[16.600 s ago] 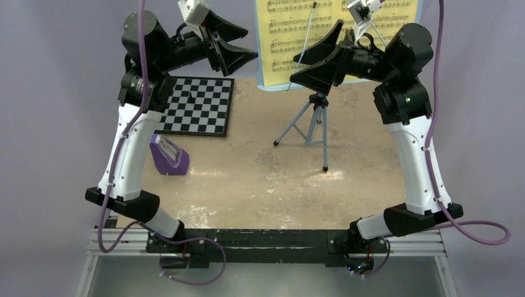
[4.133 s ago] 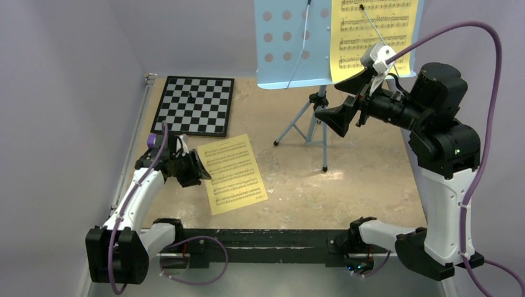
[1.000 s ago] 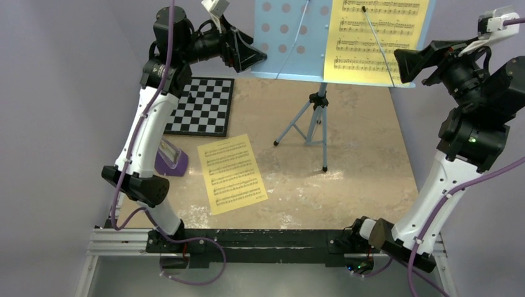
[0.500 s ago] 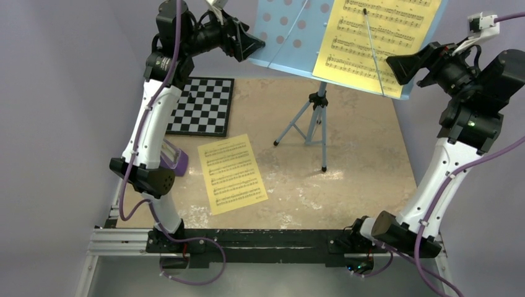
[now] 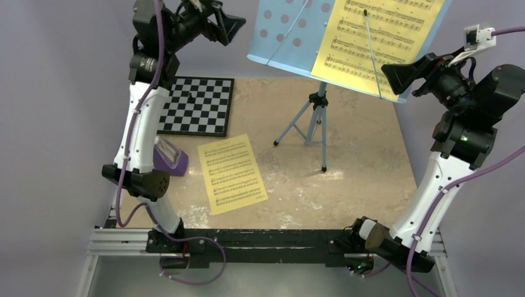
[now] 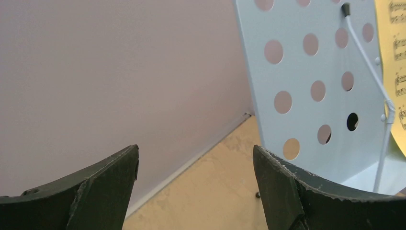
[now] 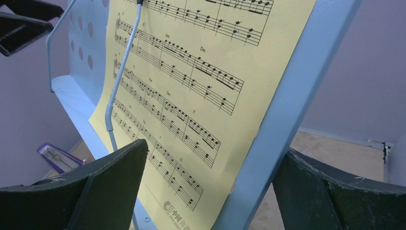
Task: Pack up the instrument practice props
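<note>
Stand (image 5: 319,108): I count one, light blue, up on its three legs toward the back of the table (image 5: 365,161). Its tray (image 5: 282,37) sits tilted rather than level across my top view, and the left half is bare and dotted with round holes.

I count two yellow music sheets. The upper sheet (image 5: 377,43) lies against the right half of the tray. The lower sheet (image 5: 232,173) lies flat on the table, in front of the stand and to its left. Two thin wires (image 5: 371,52) run down the tray, one over the upper sheet and one over the bare half.

I see one metronome (image 5: 168,158), purple, at the left side of the table. It is partly behind my left arm, near the lower sheet but apart from it. One checkerboard (image 5: 198,105) lies flat at the back left.

My left claw (image 6: 195,153) is raised high at the back left with its jaws wide and nothing between them. The tray's left edge is just beyond its right finger (image 6: 282,191). I cannot tell whether the two touch.

My right claw (image 7: 213,151) is also spread wide. It straddles the right edge of the tray where the upper sheet ends, with a gap on each side and no grip.
</note>
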Tool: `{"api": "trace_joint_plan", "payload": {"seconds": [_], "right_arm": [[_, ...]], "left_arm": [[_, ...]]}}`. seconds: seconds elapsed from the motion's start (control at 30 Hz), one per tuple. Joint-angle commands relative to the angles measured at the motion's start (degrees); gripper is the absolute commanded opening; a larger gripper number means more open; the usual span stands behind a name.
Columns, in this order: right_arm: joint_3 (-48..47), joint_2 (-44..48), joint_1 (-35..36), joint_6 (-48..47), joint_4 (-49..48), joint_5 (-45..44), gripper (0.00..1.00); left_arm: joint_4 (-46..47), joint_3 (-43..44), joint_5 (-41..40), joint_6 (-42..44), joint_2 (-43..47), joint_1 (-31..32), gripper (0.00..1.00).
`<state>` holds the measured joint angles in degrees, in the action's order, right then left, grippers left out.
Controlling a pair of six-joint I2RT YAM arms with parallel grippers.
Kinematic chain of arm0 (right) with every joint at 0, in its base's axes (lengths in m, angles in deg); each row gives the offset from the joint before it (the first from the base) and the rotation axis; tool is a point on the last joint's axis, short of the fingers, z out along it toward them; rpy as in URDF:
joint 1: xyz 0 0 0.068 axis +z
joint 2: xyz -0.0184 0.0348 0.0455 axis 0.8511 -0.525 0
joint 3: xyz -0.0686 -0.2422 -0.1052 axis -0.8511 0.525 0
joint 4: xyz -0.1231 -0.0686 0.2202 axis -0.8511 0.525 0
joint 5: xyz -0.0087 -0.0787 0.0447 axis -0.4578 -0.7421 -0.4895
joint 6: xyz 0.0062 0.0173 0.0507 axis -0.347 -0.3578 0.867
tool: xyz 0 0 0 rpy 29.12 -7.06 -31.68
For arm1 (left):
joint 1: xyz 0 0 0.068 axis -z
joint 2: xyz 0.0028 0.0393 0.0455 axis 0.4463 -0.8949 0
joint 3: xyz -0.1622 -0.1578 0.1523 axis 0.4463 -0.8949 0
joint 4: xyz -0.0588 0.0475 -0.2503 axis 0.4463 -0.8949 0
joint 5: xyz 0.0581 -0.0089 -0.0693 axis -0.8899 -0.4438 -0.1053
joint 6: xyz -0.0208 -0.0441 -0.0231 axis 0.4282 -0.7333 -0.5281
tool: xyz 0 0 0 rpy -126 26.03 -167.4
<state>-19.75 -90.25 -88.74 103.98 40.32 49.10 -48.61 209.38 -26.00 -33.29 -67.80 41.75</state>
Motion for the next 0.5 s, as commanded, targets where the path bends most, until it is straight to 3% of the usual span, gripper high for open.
{"api": "trace_joint_plan", "payload": {"seconds": [0.0,0.27,0.47], "right_arm": [[0.53,0.97,-0.18,-1.43,-1.89,-0.79,0.99],[-1.21,0.22,-0.21,-0.47,-2.35,-1.78,0.99],[-1.98,-0.41,-0.17,-0.56,-0.98,-0.81,0.99]], "left_arm": [[14.97,-2.39,-0.67,1.6,11.14,-0.62,0.94],[16.52,-11.41,12.67,-13.9,15.46,9.51,0.93],[20.61,-9.61,17.08,-19.02,10.04,16.68,0.93]]}}
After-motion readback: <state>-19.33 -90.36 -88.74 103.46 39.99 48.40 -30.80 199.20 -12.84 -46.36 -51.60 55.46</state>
